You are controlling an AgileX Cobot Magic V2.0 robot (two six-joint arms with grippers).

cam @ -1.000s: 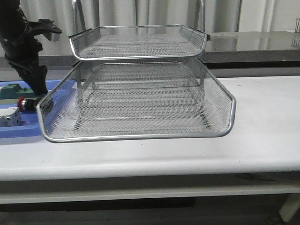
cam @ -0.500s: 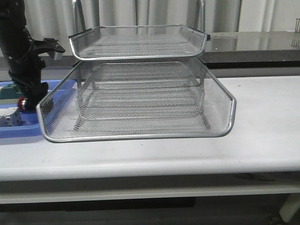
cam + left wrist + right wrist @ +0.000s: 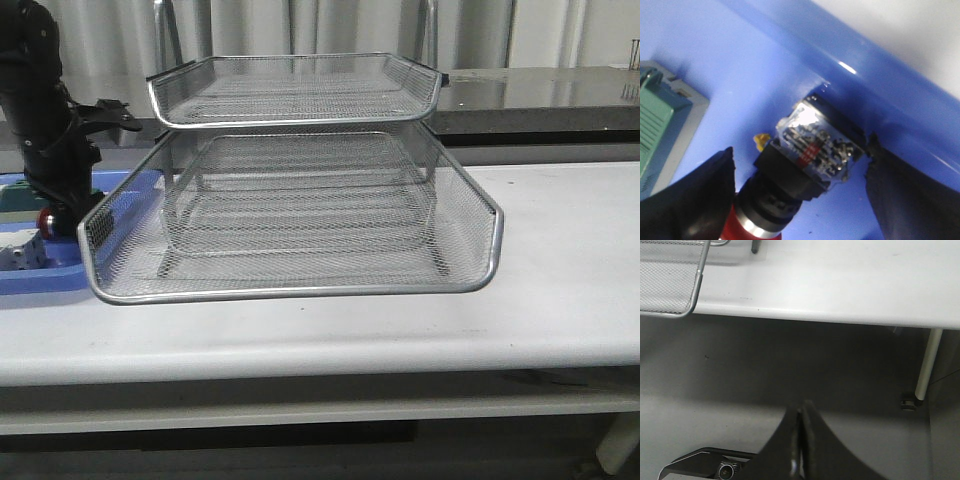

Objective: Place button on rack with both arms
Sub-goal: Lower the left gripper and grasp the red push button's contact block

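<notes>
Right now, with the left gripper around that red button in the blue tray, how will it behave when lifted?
The button looks rigid, so it probably won't flex. Its round red head and collar suggest it could roll if released. The clear rear block looks smooth, so the fingers might slip; a grip on the black middle seems safer.

This looks like a robotics lab or test bench: a plain white table [image 3: 560,260] on thin metal legs fills the middle of the frame, and a grey counter [image 3: 540,95] runs along the upper right. Pale curtains [image 3: 300,25] hang across the top, a black robot arm [image 3: 45,120] stands at the upper left over a blue plastic tray [image 3: 40,275], and bare grey floor [image 3: 790,370] shows under the table edge.
</notes>
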